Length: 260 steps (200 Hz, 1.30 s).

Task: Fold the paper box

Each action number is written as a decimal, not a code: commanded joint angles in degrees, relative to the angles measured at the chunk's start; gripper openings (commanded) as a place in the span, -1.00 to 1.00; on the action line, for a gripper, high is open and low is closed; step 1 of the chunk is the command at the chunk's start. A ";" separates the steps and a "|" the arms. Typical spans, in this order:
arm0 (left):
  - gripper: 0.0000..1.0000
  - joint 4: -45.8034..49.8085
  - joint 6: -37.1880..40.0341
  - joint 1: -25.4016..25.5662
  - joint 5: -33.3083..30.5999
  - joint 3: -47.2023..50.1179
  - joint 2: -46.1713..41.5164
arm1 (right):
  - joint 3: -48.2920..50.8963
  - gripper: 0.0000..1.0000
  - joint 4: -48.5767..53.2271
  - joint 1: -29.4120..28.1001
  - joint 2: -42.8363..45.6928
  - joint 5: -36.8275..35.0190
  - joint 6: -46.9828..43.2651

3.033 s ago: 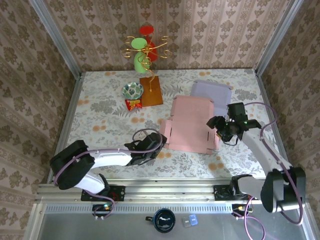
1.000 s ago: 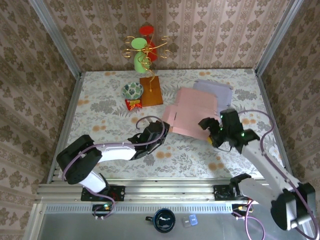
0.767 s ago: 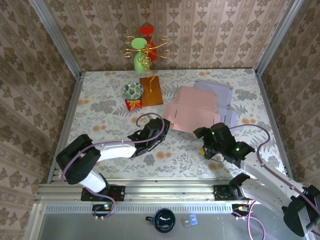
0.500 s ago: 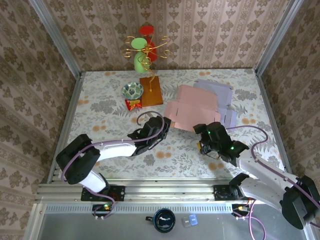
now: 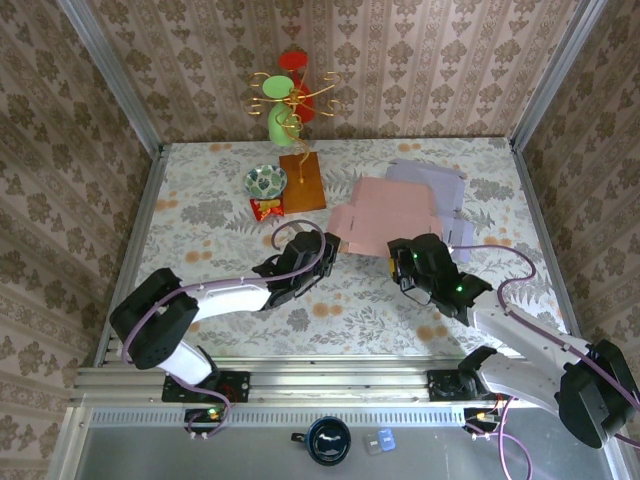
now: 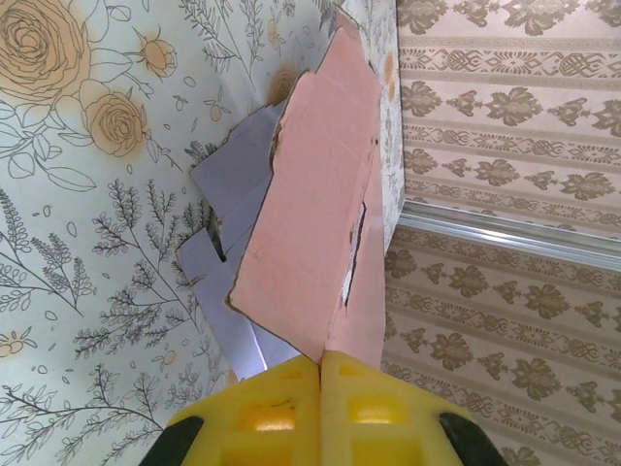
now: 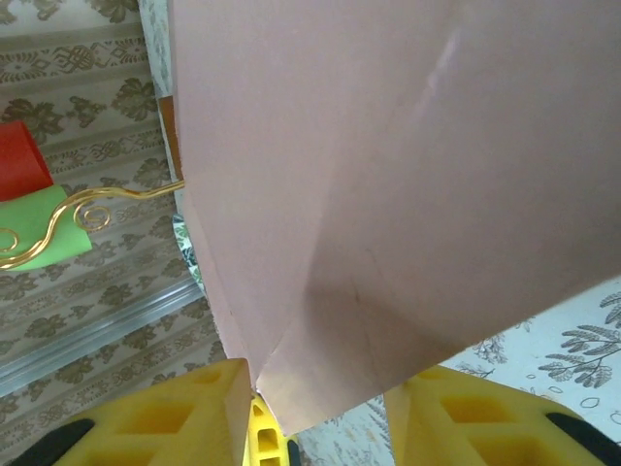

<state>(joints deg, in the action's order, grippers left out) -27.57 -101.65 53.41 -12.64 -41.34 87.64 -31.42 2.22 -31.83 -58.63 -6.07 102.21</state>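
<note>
The pink paper box (image 5: 390, 218) is an unfolded flat sheet, partly over a lavender sheet (image 5: 432, 181). My left gripper (image 5: 324, 251) is shut on the box's left flap. In the left wrist view the yellow fingers (image 6: 281, 408) pinch a pink corner, and the box (image 6: 310, 214) rises tilted off the table above the lavender sheet (image 6: 228, 194). My right gripper (image 5: 399, 263) is at the box's near edge. In the right wrist view the pink box (image 7: 408, 175) hangs down between the spread yellow fingers (image 7: 184, 417). That gripper (image 7: 320, 393) is open around the flap.
A patterned bowl (image 5: 265, 181), a red packet (image 5: 266, 208) and a brown board (image 5: 303, 181) sit at the back left. Behind them stands a gold wire stand (image 5: 287, 100) with green and red pieces. Patterned walls enclose the floral table (image 5: 210, 230).
My right arm has swung in from the right side to the box's near edge, its jaws narrowing. The pink box has shifted toward the back, the left gripper following with the flap held.
</note>
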 commanded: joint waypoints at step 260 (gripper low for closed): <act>0.31 34.47 37.58 -11.63 5.92 -6.99 -26.64 | -37.87 -1.00 24.04 5.56 -9.31 3.35 -8.83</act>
<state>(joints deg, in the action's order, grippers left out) -3.95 -81.91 44.29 -8.69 -45.82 64.51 -63.53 17.69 -26.39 -66.39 -4.49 94.15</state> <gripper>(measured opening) 0.678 0.065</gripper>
